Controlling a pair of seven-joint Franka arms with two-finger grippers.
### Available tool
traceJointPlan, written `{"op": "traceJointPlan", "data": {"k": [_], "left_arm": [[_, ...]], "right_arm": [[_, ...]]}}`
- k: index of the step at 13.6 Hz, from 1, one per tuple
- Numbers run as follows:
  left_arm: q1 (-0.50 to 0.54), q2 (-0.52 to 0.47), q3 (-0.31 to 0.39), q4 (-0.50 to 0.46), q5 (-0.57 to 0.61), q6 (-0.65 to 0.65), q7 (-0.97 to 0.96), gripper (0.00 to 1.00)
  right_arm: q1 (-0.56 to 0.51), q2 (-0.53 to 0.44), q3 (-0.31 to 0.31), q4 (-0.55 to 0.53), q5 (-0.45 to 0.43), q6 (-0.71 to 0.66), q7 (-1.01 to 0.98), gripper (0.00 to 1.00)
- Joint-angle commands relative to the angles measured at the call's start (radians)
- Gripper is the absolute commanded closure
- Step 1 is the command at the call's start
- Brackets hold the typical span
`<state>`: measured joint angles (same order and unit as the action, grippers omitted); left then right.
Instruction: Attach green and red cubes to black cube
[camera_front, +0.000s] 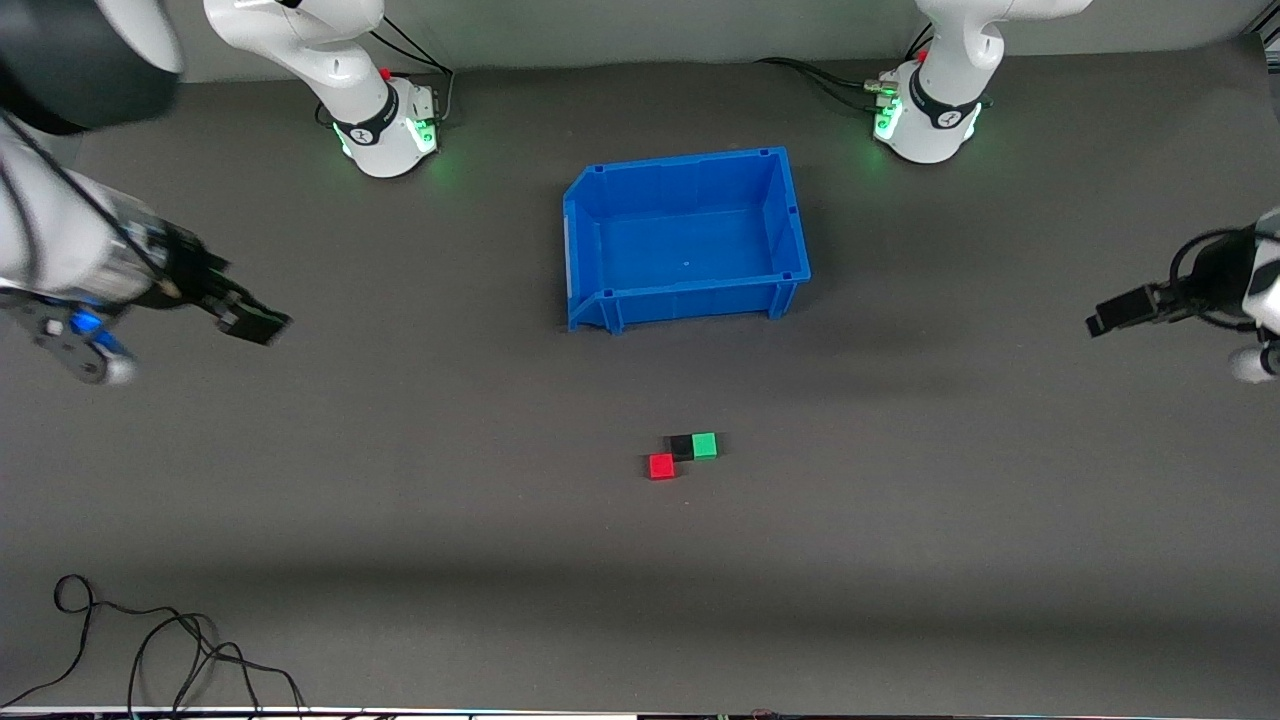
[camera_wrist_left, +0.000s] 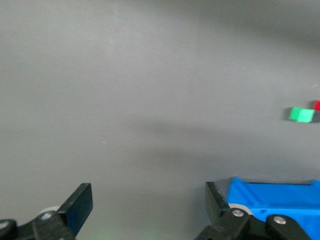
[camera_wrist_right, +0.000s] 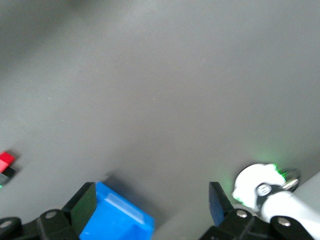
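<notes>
The black cube (camera_front: 682, 447) lies on the dark table, nearer to the front camera than the blue bin (camera_front: 690, 300). The green cube (camera_front: 705, 445) sits flush against it, toward the left arm's end. The red cube (camera_front: 661, 466) lies slightly nearer the camera, meeting the black cube at a corner. My left gripper (camera_front: 1110, 315) hangs open and empty over the table at the left arm's end. My right gripper (camera_front: 255, 322) hangs open and empty at the right arm's end. The left wrist view shows its open gripper (camera_wrist_left: 148, 202), the green cube (camera_wrist_left: 301, 114) and the red cube (camera_wrist_left: 317, 105). The right wrist view shows its open gripper (camera_wrist_right: 150, 202), the red cube (camera_wrist_right: 6, 159) and the black cube (camera_wrist_right: 7, 174).
The blue bin holds nothing and also shows in the left wrist view (camera_wrist_left: 272, 192) and the right wrist view (camera_wrist_right: 117, 217). The arm bases (camera_front: 385, 125) (camera_front: 930, 115) stand farthest from the camera. Loose cables (camera_front: 150, 640) lie at the table's near corner, at the right arm's end.
</notes>
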<state>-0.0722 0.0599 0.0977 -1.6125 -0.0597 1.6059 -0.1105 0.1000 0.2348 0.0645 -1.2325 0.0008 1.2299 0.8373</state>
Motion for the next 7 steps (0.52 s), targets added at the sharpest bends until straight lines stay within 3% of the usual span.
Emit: {"op": "traceJointPlan", "data": {"k": [1,4,7], "left_arm": [[-0.044,-0.028,-0.018,0.003,0.064,-0.014,0.063,0.0],[-0.044,-0.051,-0.021,-0.004,0.063,-0.004,0.13,0.0],[-0.046,-0.052,-0.023,-0.009,0.052,0.026,0.13,0.0]], "right_arm": [[-0.019,-0.087,-0.086,-0.094,0.015,0.005,-0.25,0.01],[-0.019,-0.1,-0.213,-0.097,0.016,0.023,-0.534,0.01],[-0.017,-0.107,-0.259,-0.154,0.009,0.107,-0.659,0.01]]}}
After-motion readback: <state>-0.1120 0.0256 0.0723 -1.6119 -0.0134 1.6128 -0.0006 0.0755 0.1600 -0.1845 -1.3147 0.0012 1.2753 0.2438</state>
